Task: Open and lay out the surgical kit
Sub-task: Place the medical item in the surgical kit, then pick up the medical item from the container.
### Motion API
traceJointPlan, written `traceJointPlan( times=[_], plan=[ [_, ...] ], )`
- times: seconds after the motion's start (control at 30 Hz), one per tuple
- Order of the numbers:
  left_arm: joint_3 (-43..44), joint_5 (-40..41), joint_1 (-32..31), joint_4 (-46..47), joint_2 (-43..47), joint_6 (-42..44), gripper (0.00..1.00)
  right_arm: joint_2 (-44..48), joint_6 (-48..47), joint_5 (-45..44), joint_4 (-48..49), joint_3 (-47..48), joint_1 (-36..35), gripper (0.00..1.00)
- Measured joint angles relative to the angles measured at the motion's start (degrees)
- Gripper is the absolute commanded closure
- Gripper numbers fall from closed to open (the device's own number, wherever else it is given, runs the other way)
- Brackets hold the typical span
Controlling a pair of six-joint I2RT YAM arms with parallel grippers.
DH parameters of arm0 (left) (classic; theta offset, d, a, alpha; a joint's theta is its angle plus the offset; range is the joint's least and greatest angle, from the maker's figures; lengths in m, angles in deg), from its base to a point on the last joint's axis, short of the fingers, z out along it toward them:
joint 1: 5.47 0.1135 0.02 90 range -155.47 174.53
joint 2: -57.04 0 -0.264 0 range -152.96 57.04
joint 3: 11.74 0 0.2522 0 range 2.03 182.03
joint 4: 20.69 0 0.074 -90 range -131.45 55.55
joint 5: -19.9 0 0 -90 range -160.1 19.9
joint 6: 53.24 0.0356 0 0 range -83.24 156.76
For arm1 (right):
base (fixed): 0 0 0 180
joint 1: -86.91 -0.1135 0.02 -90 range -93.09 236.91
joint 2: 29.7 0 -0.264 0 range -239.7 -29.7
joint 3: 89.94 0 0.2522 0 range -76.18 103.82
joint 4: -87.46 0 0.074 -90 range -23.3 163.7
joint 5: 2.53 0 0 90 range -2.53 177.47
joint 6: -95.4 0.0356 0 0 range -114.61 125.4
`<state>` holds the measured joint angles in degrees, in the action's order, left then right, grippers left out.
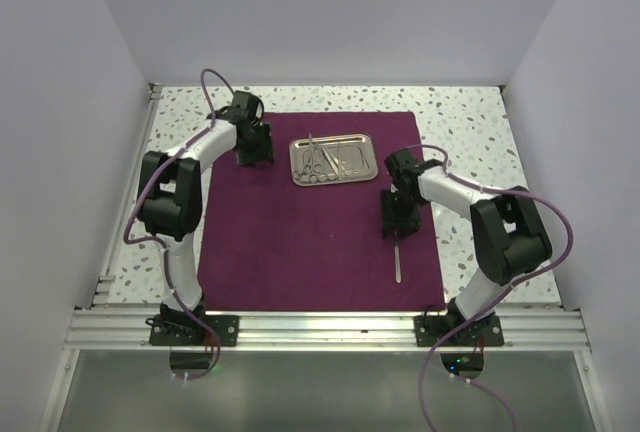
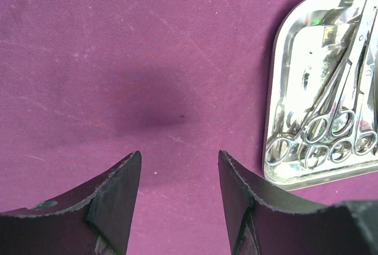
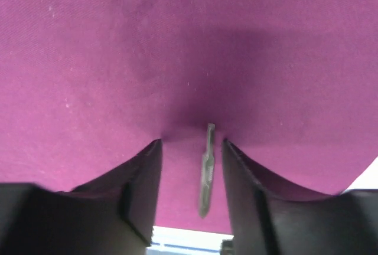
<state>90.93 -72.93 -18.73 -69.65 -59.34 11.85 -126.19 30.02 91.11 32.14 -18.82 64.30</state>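
Left arm (image 1: pixel 178 214): white link shells, bulky black joint housings.
Right arm (image 1: pixel 503 240): same build, white links and black joints.
Left cable (image 1: pixel 205 82): purple, loops off the arm.
Right cable (image 1: pixel 572 237): purple, also trails below the base.
Bases (image 1: pixel 190 329): flat black plates.
Left end effector (image 2: pixel 180 166): black; fingers (image 2: pixel 115 193) curved, edges rough-cut.
Right end effector (image 3: pixel 190 149): black, matching curved fingers.
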Motion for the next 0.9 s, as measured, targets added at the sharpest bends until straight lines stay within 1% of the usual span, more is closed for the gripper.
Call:
traceJointPlan(
  times=[0.03, 0.07, 0.17, 0.27, 0.37, 0.47, 0.57, 0.6, 0.77, 0.9],
  plan=[
    [0.0, 0.0, 0.0, 0.0, 0.0, 0.0, 0.41, 0.0, 0.0, -0.1, -0.8, 0.5, 0.0, 0.45],
    [0.0, 0.0, 0.0, 0.0, 0.0, 0.0, 0.41, 0.0, -0.1, -0.1, -1.9, 1.6, 0.0, 0.44],
    [0.0, 0.0, 0.0, 0.0, 0.0, 0.0, 0.42, -0.5, -0.3, -0.8, -5.9, 9.3, 0.0, 0.43],
    [0.2, 0.0, 0.0, -0.1, -0.1, 0.0, 0.42, -2.8, -0.8, -1.7, -8.9, 22.6, 0.0, 0.44],
    [1.2, 0.0, 0.0, -0.2, -0.5, 0.0, 0.42, -6.5, -1.9, -2.6, -8.7, 36.8, 0.0, 0.45],
    [2.4, 0.1, 0.0, -0.3, -0.9, 0.0, 0.42, -12.9, -3.9, -3.4, -8.5, 49.5, 0.0, 0.48],
    [3.4, 0.3, 0.0, -0.5, -1.0, 0.1, 0.42, -22.2, -5.9, -4.3, -9.0, 59.9, 0.0, 0.50],
    [3.7, 0.5, 0.0, -0.5, -1.0, 0.1, 0.42, -23.6, -6.2, -4.4, -8.9, 60.9, 0.1, 0.50],
    [3.9, 1.2, 0.1, -0.7, -1.0, 0.3, 0.42, -37.5, -6.9, -4.7, -11.0, 68.6, 0.6, 0.51],
    [3.9, 1.7, 0.4, -0.8, -1.0, 0.5, 0.42, -44.3, -7.0, -5.4, -12.9, 72.5, 0.9, 0.52]
  ],
)
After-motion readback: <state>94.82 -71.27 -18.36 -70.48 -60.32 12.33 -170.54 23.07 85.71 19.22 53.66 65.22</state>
